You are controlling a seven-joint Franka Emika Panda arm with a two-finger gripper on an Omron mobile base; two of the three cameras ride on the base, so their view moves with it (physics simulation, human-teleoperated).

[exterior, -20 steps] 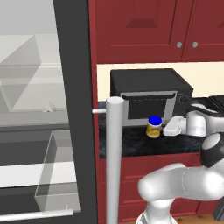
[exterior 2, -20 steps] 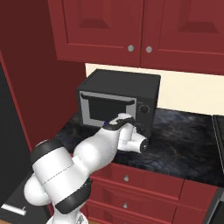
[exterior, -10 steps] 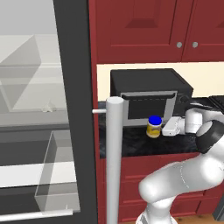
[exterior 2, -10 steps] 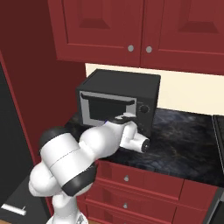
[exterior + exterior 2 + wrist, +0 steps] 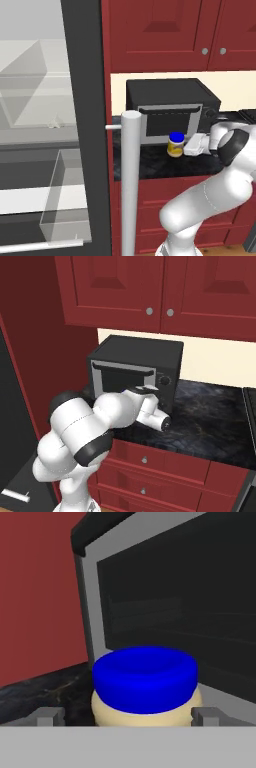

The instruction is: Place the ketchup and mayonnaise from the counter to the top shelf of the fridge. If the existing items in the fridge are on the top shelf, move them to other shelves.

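Mayo jar (image 5: 175, 144): blue lid, on counter (image 5: 150, 165) before microwave (image 5: 170, 112), right of fridge (image 5: 45, 150). Pincer (image 5: 128, 716): spread, straddling jar. Risk: a high grip on the lid could slip or tip it.

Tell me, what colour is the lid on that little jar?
Bright blue, on the cream mayonnaise jar; the hand view shows it best.

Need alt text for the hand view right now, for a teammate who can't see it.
A cream mayonnaise jar with a blue lid sits close ahead between the open end effector tips, on the dark counter. Right behind it stands the black microwave, beside a red wall.
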